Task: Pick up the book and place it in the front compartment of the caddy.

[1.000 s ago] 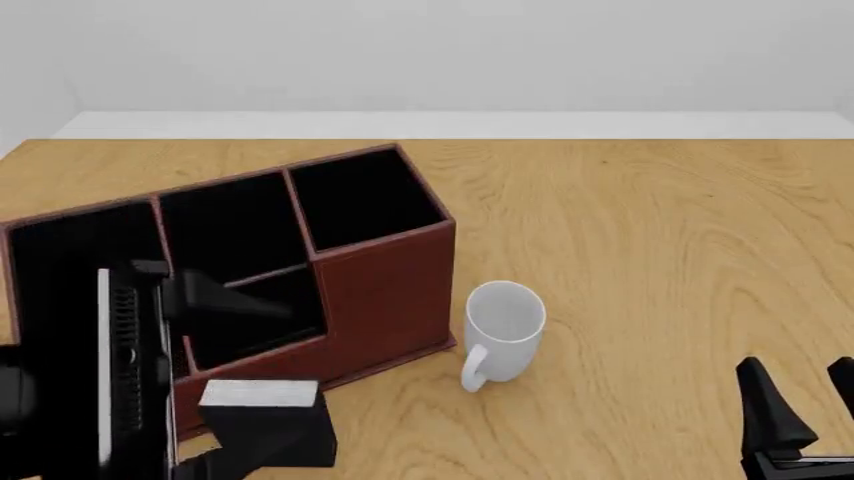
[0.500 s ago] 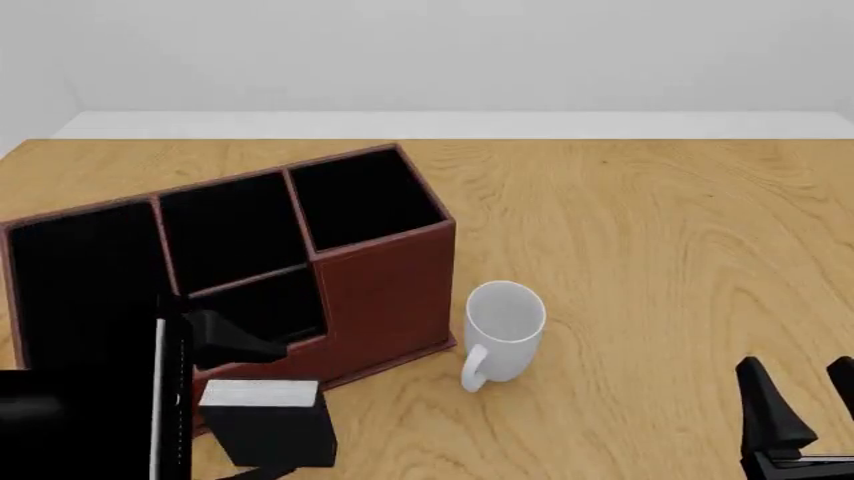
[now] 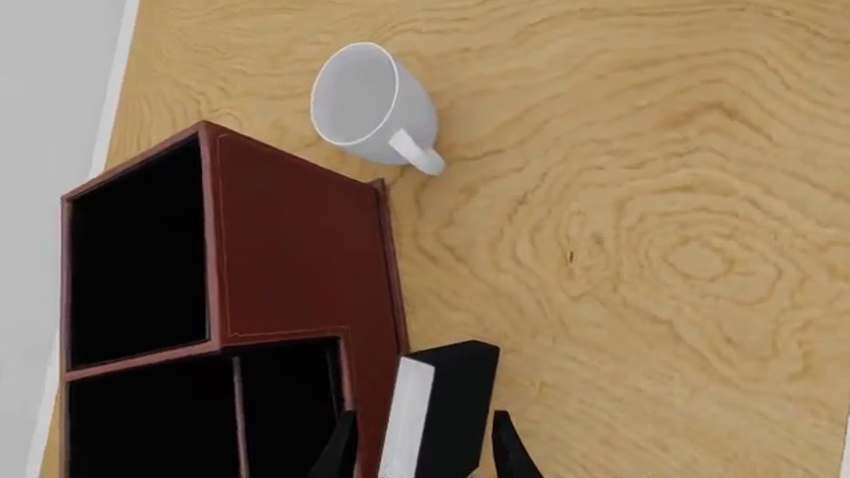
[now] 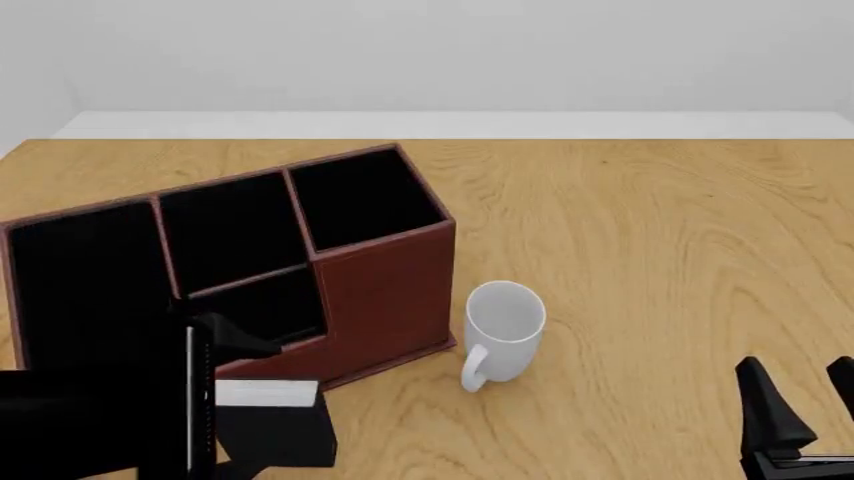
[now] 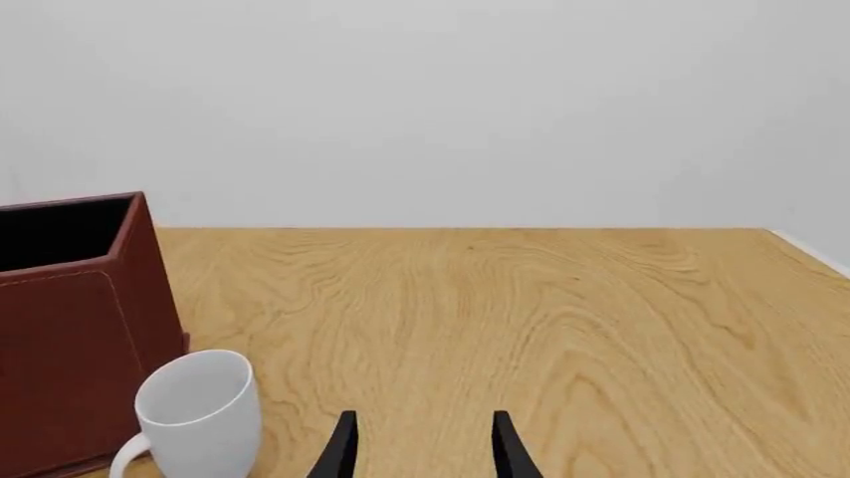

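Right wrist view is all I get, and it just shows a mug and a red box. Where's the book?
Observer: The book stands on the table right in front of the caddy, left of the mug in the front view.
Operator: Is the other arm grabbing it?
Observer: Not quite. The left end effector has a finger on each side of the book, but the left wrist view shows a small gap beside one finger.
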`<action>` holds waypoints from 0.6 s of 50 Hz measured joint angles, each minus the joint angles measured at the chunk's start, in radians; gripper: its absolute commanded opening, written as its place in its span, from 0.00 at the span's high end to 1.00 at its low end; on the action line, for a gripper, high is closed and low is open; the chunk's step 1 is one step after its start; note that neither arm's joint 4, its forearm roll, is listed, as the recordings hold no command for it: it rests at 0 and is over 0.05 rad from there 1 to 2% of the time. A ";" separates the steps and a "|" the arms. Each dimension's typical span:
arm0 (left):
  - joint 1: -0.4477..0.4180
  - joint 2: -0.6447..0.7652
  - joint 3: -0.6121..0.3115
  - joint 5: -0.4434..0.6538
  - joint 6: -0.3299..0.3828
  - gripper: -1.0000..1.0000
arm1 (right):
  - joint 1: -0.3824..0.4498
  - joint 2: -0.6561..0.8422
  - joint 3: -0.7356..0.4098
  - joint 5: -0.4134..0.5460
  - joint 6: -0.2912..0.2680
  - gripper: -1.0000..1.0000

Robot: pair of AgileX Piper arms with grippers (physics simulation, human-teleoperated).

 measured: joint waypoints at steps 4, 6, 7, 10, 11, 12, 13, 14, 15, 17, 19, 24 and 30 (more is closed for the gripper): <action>0.009 0.004 0.009 -0.010 0.003 0.00 | 0.000 0.000 0.000 0.000 0.000 0.00; 0.012 0.006 0.013 -0.016 0.003 0.00 | 0.000 0.000 0.000 0.000 0.000 0.00; 0.014 0.007 0.014 -0.018 0.002 0.00 | 0.000 0.000 0.000 0.000 0.000 0.00; 0.017 0.011 0.019 -0.025 -0.001 0.00 | 0.000 0.000 0.000 0.000 0.000 0.00; 0.018 0.012 0.020 -0.028 -0.001 0.00 | 0.000 0.000 0.000 0.000 0.000 0.00; 0.019 0.014 0.022 -0.030 -0.002 0.00 | 0.000 0.000 0.000 0.000 0.000 0.00; 0.020 0.015 0.023 -0.032 -0.003 0.00 | 0.000 0.000 0.000 0.000 0.000 0.00; 0.022 0.017 0.024 -0.035 -0.003 0.00 | 0.000 0.000 0.000 0.000 0.000 0.00; 0.023 0.019 0.026 -0.037 -0.004 0.00 | 0.000 0.000 0.000 0.000 0.000 0.00; 0.026 0.022 0.028 -0.041 -0.005 0.00 | 0.000 0.000 0.000 0.000 0.000 0.00; 0.029 0.026 0.029 -0.045 -0.005 0.00 | 0.000 0.000 0.000 0.000 0.000 0.00; 0.039 0.035 0.033 -0.055 -0.005 0.00 | 0.000 0.000 0.000 0.000 0.000 0.00; 0.049 0.046 0.044 -0.071 -0.008 0.00 | 0.000 0.000 0.000 0.000 0.000 0.00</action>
